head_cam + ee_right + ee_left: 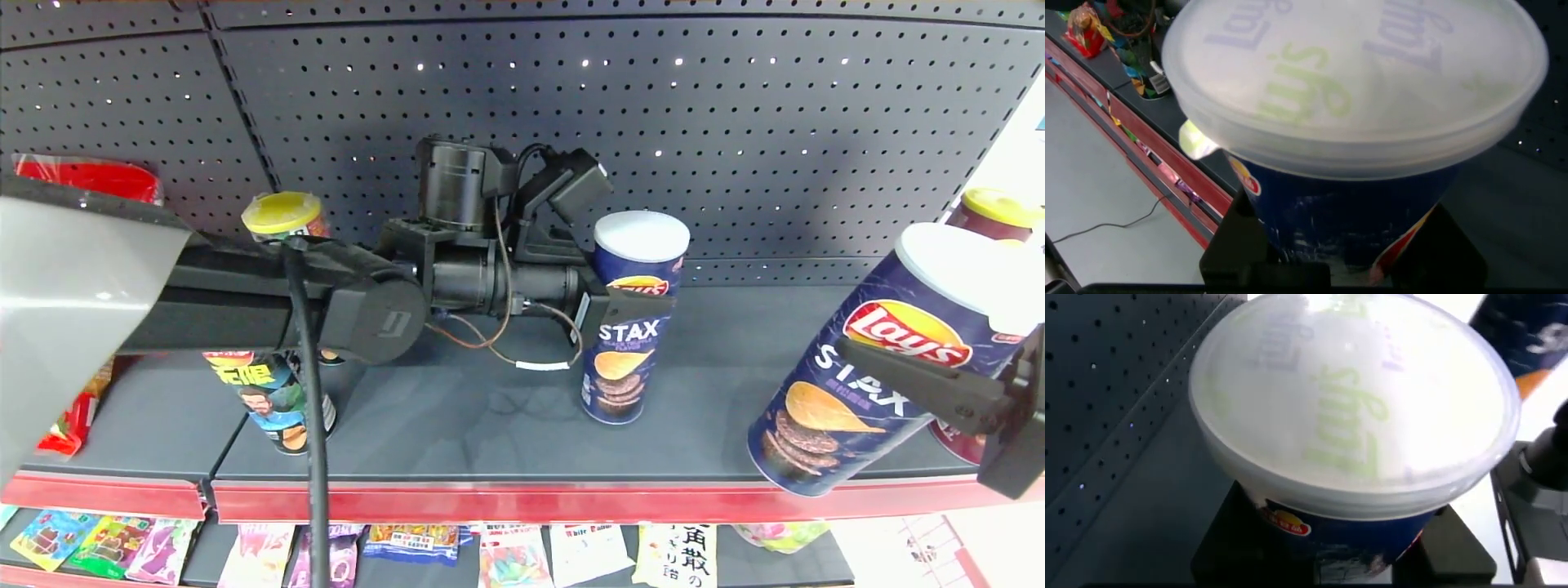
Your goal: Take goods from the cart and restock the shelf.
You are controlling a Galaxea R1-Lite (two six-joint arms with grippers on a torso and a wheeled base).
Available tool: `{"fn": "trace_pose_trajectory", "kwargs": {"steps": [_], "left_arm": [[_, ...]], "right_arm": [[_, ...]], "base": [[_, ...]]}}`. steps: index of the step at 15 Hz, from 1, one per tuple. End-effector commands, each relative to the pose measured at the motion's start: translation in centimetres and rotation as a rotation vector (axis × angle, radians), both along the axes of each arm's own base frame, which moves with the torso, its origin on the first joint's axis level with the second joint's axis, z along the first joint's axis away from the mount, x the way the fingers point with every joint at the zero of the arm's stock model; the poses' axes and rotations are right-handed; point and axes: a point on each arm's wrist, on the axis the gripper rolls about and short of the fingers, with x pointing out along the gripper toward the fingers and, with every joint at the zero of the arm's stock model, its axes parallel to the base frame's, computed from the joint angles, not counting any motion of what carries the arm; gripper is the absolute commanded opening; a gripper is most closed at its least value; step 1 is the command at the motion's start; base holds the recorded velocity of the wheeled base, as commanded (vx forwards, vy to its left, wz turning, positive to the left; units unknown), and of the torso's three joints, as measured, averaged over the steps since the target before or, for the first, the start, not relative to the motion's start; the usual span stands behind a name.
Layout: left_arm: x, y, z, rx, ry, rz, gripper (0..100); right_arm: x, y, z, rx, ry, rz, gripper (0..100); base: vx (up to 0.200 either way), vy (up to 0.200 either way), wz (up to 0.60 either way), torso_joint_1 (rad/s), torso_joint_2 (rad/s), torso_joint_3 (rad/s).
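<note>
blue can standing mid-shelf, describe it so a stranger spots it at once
Find the dark shelf with the red edge. Near its middle stands an upright blue can with a white lid, held in the left jaws. Its twin hangs tilted at the right end.

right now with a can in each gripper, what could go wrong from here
The right gripper holds the tilted can with its base over the red front edge of the shelf; released here, it would probably topple off.
The left arm lies across the shelf close to the yellow-lidded can; pulling back could knock it over.
The left gripper clasps the upright can; retreating before opening may drag it down.
</note>
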Motion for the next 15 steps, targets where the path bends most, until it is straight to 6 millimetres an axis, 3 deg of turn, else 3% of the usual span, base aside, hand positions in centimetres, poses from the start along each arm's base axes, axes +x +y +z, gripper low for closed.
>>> {"fn": "trace_pose_trajectory", "kwargs": {"steps": [1, 15], "left_arm": [[-1.7, 1.1, 0.6, 0.001, 0.003, -0.006, 0], [-3.4, 1.2, -1.9, 0.028, -0.035, -0.033, 0]], "right_arm": [[0.0, 0.0, 0.0, -0.001, 0.001, 0.001, 0], [0.1, 0.0, 0.2, 0.002, -0.006, -0.001, 0]], "base": [[0.000, 0.000, 0.00, 0.000, 0.00, 0.000], [0.000, 0.000, 0.00, 0.000, 0.00, 0.000]]}}
